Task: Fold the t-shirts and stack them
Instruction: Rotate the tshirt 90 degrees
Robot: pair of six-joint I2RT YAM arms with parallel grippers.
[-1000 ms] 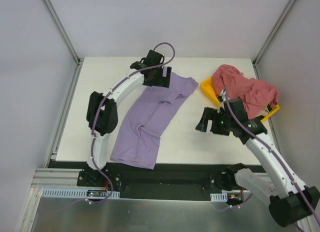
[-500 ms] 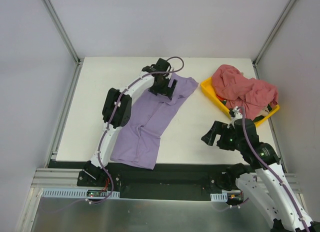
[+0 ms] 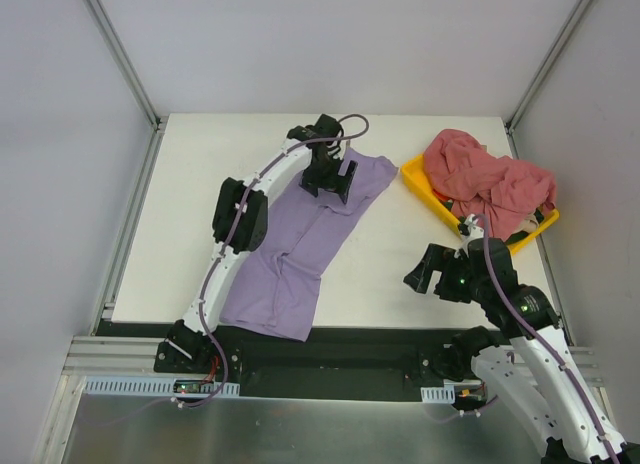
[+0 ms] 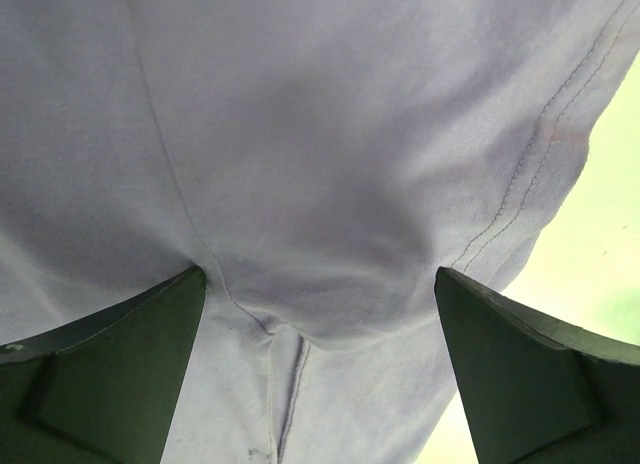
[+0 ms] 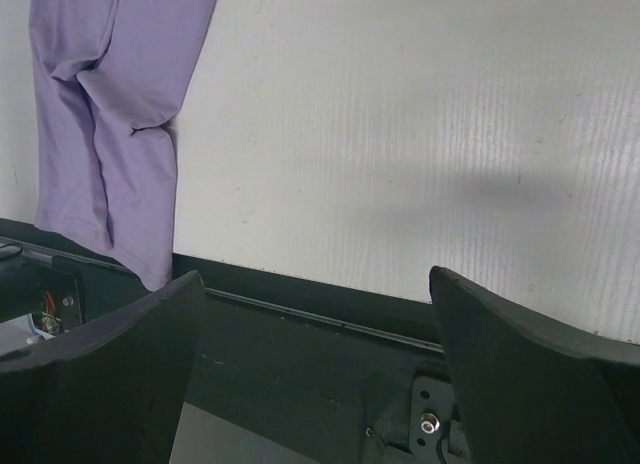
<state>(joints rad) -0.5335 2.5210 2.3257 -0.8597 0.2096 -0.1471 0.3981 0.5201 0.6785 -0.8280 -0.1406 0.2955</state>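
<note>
A lavender t-shirt (image 3: 300, 244) lies stretched out on the white table, running from the back middle to the front edge, where its hem hangs over. My left gripper (image 3: 332, 182) hovers open just over its far end; in the left wrist view the fingers (image 4: 100, 374) straddle a sleeve seam of the shirt (image 4: 330, 184), gripper (image 4: 320, 364) holding nothing. Dusty pink-red t-shirts (image 3: 490, 184) are heaped in the yellow tray (image 3: 418, 177). My right gripper (image 3: 420, 274) stands open above bare table near the front right, empty (image 5: 315, 374). The lavender shirt (image 5: 110, 134) shows at its upper left.
The yellow tray sits at the back right, close to the enclosure's corner post (image 3: 535, 74). A black rail (image 3: 380, 339) runs along the table's front edge. White walls close in the left, back and right sides.
My right arm has pulled back from the tray toward the front edge. My left gripper has shifted right and down over the lavender shirt's far end.
</note>
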